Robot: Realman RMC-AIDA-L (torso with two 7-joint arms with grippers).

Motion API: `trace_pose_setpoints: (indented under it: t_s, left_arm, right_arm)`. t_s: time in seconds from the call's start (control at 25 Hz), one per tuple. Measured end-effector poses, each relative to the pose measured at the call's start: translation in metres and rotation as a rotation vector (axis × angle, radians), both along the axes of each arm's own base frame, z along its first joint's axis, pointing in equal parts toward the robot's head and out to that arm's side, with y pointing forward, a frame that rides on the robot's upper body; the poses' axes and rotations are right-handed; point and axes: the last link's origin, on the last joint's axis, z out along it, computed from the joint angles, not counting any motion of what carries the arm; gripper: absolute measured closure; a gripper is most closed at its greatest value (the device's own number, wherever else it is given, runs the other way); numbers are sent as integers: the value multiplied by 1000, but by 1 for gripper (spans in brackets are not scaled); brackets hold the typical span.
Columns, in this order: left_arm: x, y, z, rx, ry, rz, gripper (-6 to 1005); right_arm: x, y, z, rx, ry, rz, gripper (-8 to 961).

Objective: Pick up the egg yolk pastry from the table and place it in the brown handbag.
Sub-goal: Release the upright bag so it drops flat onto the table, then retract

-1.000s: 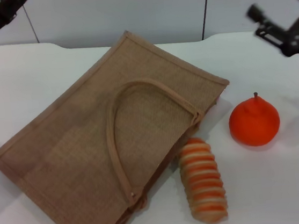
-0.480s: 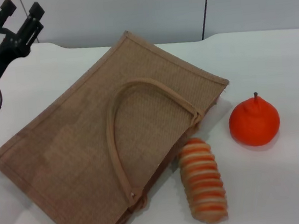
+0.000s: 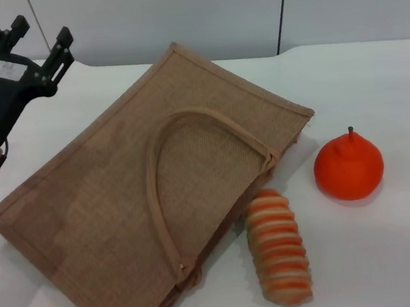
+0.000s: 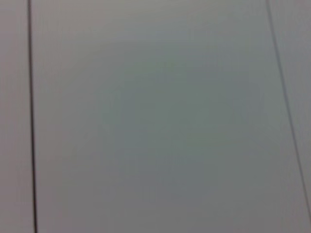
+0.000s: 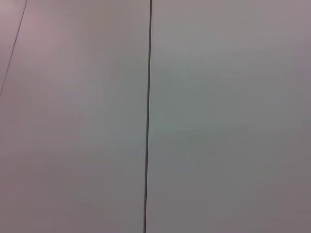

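The brown handbag (image 3: 121, 200) lies flat on the white table, one loop handle (image 3: 162, 158) resting on top of it. The egg yolk pastry is not in any view. My left gripper (image 3: 38, 37) is raised at the far left, above the table beside the bag's far-left edge, open and empty. My right gripper is out of view. Both wrist views show only a plain grey panelled wall.
A long orange-striped bread roll (image 3: 277, 247) lies against the bag's right near edge. A round orange fruit-shaped piece with a small stem (image 3: 348, 165) stands to its right. The white table (image 3: 394, 250) meets a grey wall at the back.
My right arm has left the head view at the upper right. My left gripper has come into view at the upper left and settled slightly lower. The objects have not moved.
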Motion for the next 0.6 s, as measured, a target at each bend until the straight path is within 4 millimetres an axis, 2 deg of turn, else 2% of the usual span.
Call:
trace_pose_setpoints:
  t_s: [0.6]
  left_arm:
    - [11, -10, 3, 11, 12, -112, 282]
  right_arm:
    - [1, 0, 0, 3, 0, -2, 68]
